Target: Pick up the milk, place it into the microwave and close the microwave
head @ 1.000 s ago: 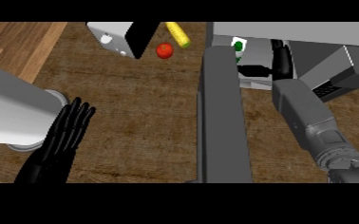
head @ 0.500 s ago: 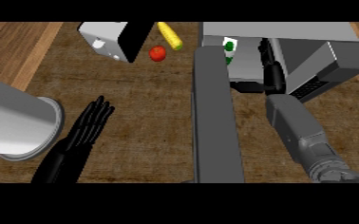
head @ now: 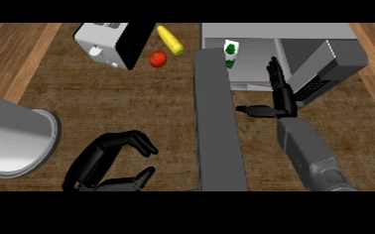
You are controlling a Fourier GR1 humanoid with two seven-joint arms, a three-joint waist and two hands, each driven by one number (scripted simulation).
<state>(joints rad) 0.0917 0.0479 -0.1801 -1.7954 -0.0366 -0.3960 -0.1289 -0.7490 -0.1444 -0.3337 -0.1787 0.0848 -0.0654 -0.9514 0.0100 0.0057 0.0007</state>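
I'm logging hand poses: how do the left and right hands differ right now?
The left hand has curled fingers and holds nothing; the right hand has straight fingers. The left sits low over the counter; the right is up at the microwave. Both are black.

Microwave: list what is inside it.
A white milk carton with green marks shows inside the microwave, beside the open right hand. The microwave's top covers whatever lies deeper.
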